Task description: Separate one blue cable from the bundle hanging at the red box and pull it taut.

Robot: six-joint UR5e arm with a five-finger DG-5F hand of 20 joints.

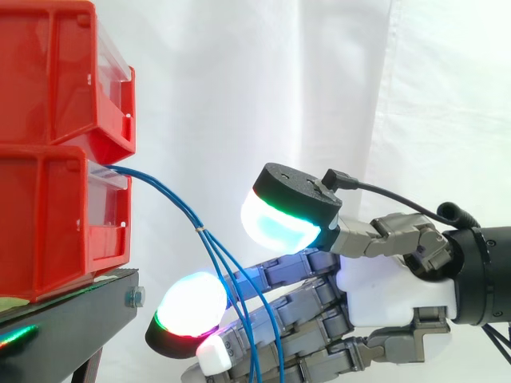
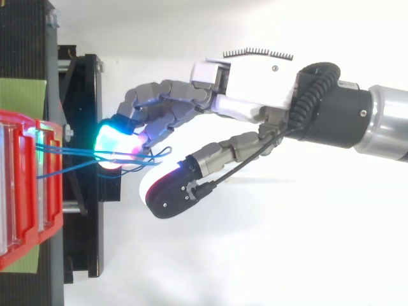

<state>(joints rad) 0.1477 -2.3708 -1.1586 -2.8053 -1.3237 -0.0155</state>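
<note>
Hand [image 1: 391,291] open, fingers [image 1: 311,303] nearly straight w/ thumb well above, nothing pinched: blue cables [image 1: 200,230] droop from red box [image 1: 56,223] ahead of fingertips, then run down across fingers, so long axis lies crosswise to hand's reach.

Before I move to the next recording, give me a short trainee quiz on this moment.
1. True or false: the blue cables come out of the upper red box.
2. Where they leave the box, the cables are: A stretched straight, B curving downward, C lying on the floor.
3. Fill in: the robot hand reaches them from the side view's ____ edge.
Key: 1 false, they leave the lower red box; 2 B; 3 right.
</note>
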